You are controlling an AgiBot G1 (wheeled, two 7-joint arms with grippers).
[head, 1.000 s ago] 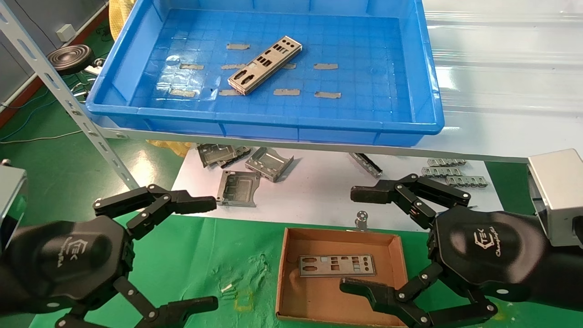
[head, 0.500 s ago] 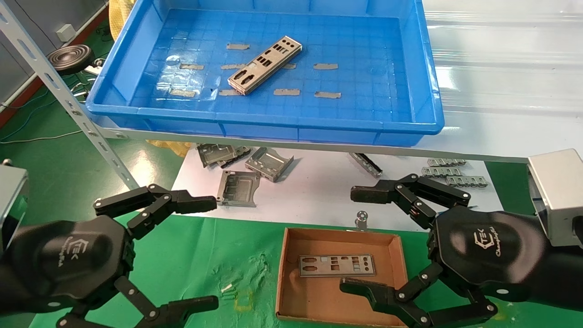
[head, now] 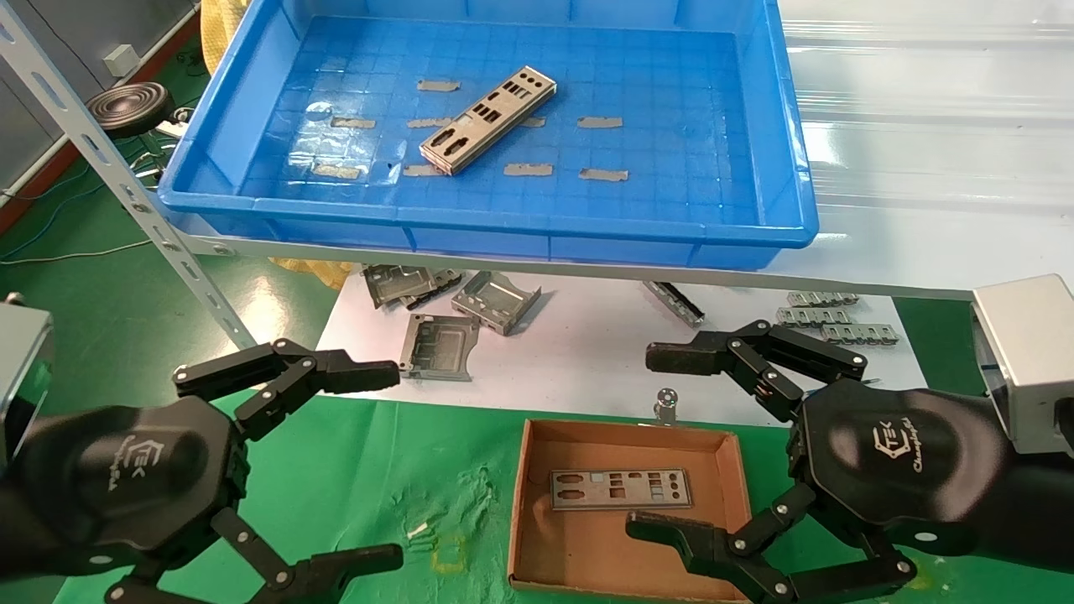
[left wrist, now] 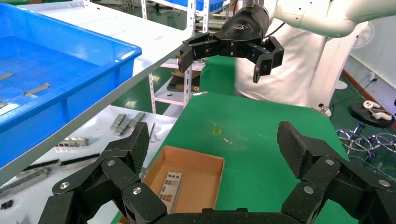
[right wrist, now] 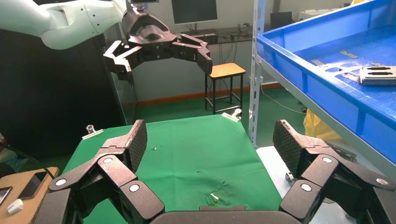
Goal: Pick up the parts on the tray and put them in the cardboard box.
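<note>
While nothing has shifted over the last second, both the left end effector (head: 382,460) and right end effector (head: 656,440) hang wide open and empty, one part (head: 620,488) boxed just beside the right, another part (head: 488,120) waiting well beyond in the tray (head: 470,222).

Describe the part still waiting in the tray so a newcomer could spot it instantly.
Start at the big blue tray on the shelf. Near its floor's middle a long silver plate lies diagonally, punched with rectangular and oval cutouts. The small grey tape strips around it are shorter, flat and unpunched.
</note>
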